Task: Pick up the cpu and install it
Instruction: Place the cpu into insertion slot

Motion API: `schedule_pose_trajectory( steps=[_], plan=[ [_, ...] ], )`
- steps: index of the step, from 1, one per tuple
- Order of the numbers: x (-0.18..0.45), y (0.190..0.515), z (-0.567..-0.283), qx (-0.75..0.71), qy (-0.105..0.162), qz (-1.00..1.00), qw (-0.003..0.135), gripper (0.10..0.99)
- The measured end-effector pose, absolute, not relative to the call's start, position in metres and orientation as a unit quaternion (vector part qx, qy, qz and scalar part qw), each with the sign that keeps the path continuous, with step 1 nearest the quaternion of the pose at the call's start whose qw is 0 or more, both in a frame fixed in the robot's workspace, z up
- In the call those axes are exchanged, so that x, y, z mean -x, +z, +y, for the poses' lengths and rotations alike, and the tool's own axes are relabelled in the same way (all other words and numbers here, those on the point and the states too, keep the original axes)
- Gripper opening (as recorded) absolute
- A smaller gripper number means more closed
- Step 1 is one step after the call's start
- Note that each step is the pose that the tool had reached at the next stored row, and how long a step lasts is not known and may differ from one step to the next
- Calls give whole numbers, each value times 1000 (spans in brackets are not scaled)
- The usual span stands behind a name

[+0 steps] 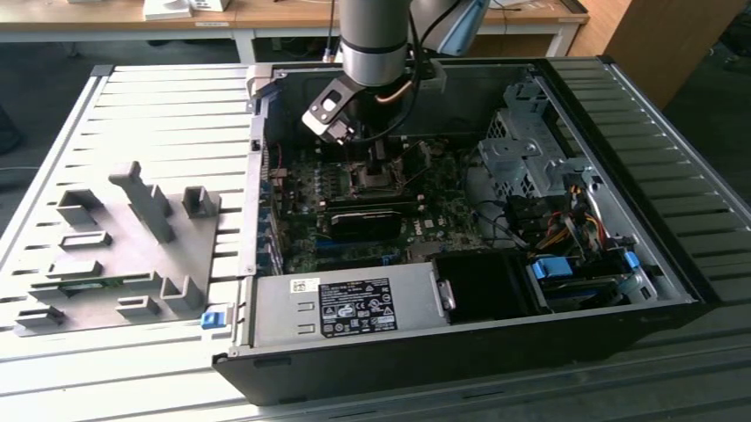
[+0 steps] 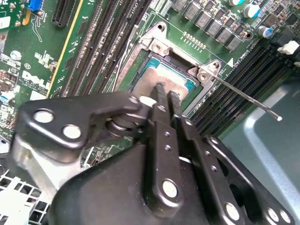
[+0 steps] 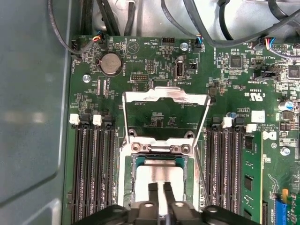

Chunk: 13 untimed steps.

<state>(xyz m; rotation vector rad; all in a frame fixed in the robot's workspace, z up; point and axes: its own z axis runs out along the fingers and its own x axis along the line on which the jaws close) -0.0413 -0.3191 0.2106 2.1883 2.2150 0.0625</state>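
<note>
At the exterior view's nine o'clock a grey fixture tray (image 1: pixel 112 255) lies on the slatted desk (image 1: pixel 153 114), well apart from the work. Toward the centre is the open computer case (image 1: pixel 470 352), with the arm reaching down into it at about twelve o'clock and the claw (image 1: pixel 373 169) low over the motherboard. In both wrist views the cpu (image 3: pixel 161 172) (image 2: pixel 169 75) lies flat inside the socket (image 3: pixel 126 154), its silvery top up. The claw (image 3: pixel 160 188) (image 2: pixel 166 92) is just above it, its fingers pressed almost together with nothing between them. The pick and the placing look done. The load plate (image 3: pixel 165 96) stands raised and the lever (image 2: pixel 243 96) is unlatched, so clamping is not yet done.
</note>
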Motion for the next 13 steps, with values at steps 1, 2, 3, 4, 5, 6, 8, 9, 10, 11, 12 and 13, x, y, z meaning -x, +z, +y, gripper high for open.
schedule_pose_trajectory(
  steps=[1,2,3,4,5,6,8,9,10,11,12,13],
  plan=[
    [41,211,-319,-703,20,711,13,169],
    [41,211,-319,-703,19,711,13,110],
    [41,211,-319,-703,19,711,12,110],
    [41,211,-319,-703,18,711,12,106],
    [41,212,-320,-703,18,711,12,106],
    [41,212,-320,-703,18,711,12,106],
    [41,212,-320,-703,18,711,11,106],
    [41,212,-320,-703,18,711,11,106],
    [41,213,-320,-703,18,711,11,106],
    [41,213,-320,-703,18,711,11,106],
    [41,213,-320,-703,18,711,11,106],
    [41,213,-320,-703,18,711,11,106]
  ],
)
